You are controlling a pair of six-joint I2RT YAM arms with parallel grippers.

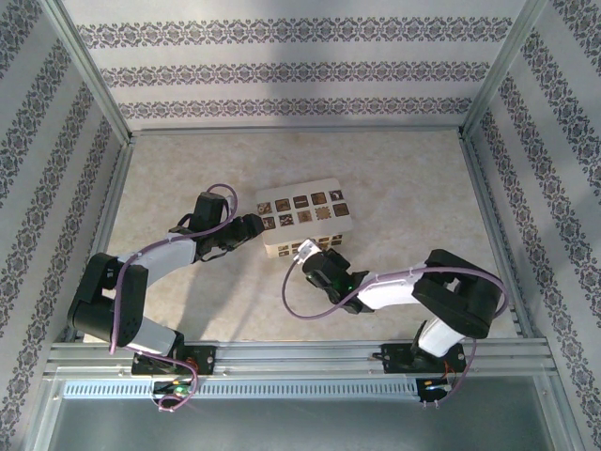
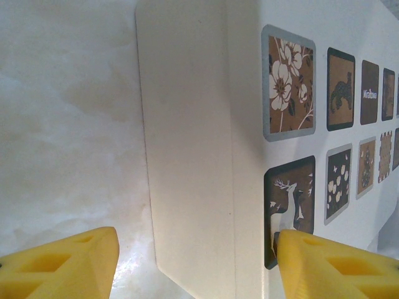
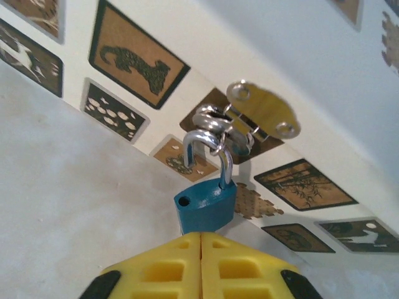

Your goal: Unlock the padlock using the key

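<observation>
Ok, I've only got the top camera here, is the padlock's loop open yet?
Observer: Yes. The right wrist view shows the padlock's loop with one leg out of the body.
Operator: Is it off the box?
Observer: No, the loop hangs through the hasp on the box.
Operator: And the right claw?
Observer: The right claw is shut, fingertips right under the padlock.

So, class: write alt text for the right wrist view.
A blue padlock hangs by its silvery shackle from a metal hasp on the cream box, one shackle leg lifted out of the body. The yellow right gripper, shut, sits just below it.
</observation>
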